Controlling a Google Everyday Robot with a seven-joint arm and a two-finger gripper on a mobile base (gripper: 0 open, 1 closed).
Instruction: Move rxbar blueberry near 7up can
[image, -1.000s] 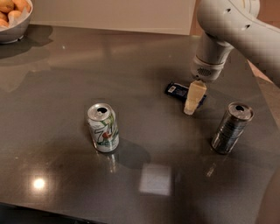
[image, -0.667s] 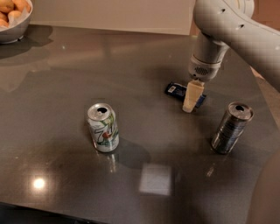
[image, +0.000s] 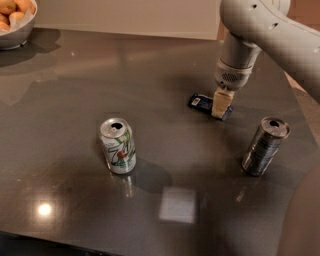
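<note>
1. Dark, glossy bench (image: 75, 100) fills almost all the view, with a pale wall behind it and a bowl (image: 15, 37) at the far left corner.
2. The rxbar blueberry (image: 199, 102) lies flat on the far right part of the bench. It is well apart from the 7up can (image: 118, 147), which stands upright to the left, nearer to the camera.
3. The hand (image: 221, 104) points straight down onto the right end of the bar. I think this is because such a flat wrapper can be taken only from above.
4. The hand is closing on the bar, not released.
5. 1 dark striped can (image: 265, 147) stands near the bar on the right. The way to the 7up can leads away from it, so I judge the risk of collision small.
6. The bar is not yet near the 7up can.
</note>
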